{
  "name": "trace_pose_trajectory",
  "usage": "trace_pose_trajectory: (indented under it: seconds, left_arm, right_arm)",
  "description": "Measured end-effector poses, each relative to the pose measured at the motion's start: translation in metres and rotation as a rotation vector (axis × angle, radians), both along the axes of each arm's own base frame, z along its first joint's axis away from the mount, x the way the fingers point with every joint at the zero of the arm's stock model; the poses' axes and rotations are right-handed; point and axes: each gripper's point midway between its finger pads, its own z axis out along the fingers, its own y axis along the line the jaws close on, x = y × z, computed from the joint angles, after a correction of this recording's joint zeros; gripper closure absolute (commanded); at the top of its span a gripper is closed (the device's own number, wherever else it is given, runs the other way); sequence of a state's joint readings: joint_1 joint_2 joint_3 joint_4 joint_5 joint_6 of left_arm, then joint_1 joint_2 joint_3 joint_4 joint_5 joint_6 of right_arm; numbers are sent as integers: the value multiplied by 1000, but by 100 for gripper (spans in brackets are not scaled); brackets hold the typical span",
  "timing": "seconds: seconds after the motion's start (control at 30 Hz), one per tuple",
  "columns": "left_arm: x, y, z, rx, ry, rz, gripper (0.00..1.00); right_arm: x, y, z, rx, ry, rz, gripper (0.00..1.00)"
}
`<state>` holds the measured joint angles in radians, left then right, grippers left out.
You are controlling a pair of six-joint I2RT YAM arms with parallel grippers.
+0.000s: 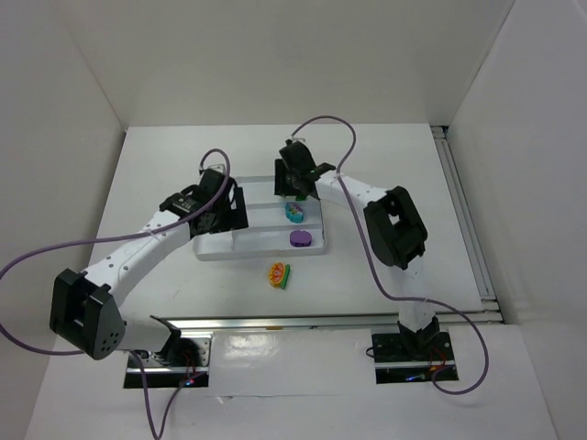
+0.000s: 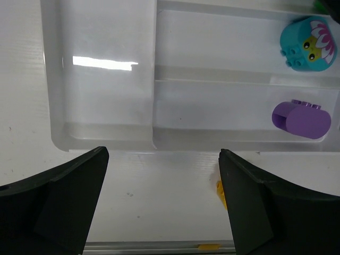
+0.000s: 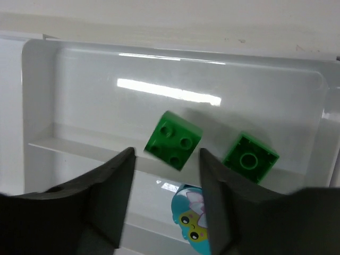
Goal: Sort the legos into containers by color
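The white tray (image 1: 240, 244) lies mid-table. Two green cubes (image 3: 173, 139) (image 3: 251, 157) are in its far compartment; the left one is tilted, just beyond my right fingertips. The cyan-and-pink piece (image 1: 294, 213) (image 2: 308, 43) (image 3: 191, 215) sits in the middle compartment and the purple oval (image 1: 301, 238) (image 2: 301, 118) in the near one. The orange-yellow piece (image 1: 279, 274) lies on the table in front of the tray; a sliver of it (image 2: 221, 192) shows by my left finger. My right gripper (image 1: 295, 181) (image 3: 166, 159) is open and empty over the far compartment. My left gripper (image 1: 222, 209) (image 2: 164, 202) is open and empty over the tray's left end.
The tray's large left compartment (image 2: 101, 95) holds nothing. White walls enclose the table on the left, back and right. A metal rail (image 1: 321, 321) runs along the near edge, and another runs down the right side (image 1: 466, 220).
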<state>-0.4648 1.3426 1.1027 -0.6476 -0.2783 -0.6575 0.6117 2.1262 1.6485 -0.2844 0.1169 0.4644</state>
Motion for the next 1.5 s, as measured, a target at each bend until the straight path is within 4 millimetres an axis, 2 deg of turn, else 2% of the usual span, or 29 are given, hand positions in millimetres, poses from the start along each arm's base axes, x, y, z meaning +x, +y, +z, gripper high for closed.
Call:
trace_pose_trajectory:
  seconds: [0.1, 0.17, 0.2, 0.3, 0.33, 0.4, 0.5, 0.57, 0.67, 0.73, 0.8, 0.93, 1.03, 1.13, 1.27, 1.37, 1.5]
  left_arm:
    - [-8, -1, -11, 5, 30, -8, 2]
    - [-12, -2, -15, 6, 47, -18, 2]
    - [-13, -3, -16, 4, 50, -20, 2]
    - [-14, -7, -16, -9, 50, -20, 2]
    - [-14, -8, -16, -10, 50, -20, 2]
    - [-14, -8, -15, -11, 49, -19, 2]
    - [-15, -8, -13, -14, 41, -19, 2]
    - [-15, -8, -12, -21, 29, -21, 2]
    - [-19, -6, -18, -19, 35, -21, 2]
    - [-21, -5, -24, -12, 52, -20, 2]
    - [-22, -5, -26, -7, 61, -16, 2]
    - [-16, 0, -22, -25, 66, 30, 2]
    - [-8, 10, -10, -66, 27, 83, 2]
    - [-2, 23, 14, -106, -44, 129, 2]
    - [7, 26, 48, -144, -137, 142, 2]
    - [8, 26, 55, -152, -156, 140, 2]
    - [7, 25, 53, -151, -148, 137, 3]
  right_arm:
    - [2, 7, 0, 3, -5, 4, 22]
    - [6, 13, 8, 17, -20, 6, 18]
    - [8, 15, 13, 24, -30, 8, 18]
    - [16, 19, 29, 36, -72, -3, 30]
    - [15, 17, 32, 36, -79, -9, 36]
    - [8, 7, 33, 22, -79, -26, 37]
    - [-24, -24, 37, -6, -58, -41, 37]
    - [-48, -45, 47, -9, -51, -40, 32]
    - [-82, -65, 68, 14, -75, -15, 23]
    - [-114, -66, 77, 29, -88, 33, 20]
    - [-151, -52, 78, 44, -82, 122, 20]
    - [-220, -16, 53, 43, -3, 313, 20]
    - [-251, -6, 31, 20, 72, 381, 19]
    - [-260, 4, 15, -4, 132, 384, 16]
    - [-261, 18, -10, -45, 202, 337, 13]
    - [-267, 21, -22, -48, 243, 306, 13]
    - [-264, 26, -25, -57, 250, 244, 11]
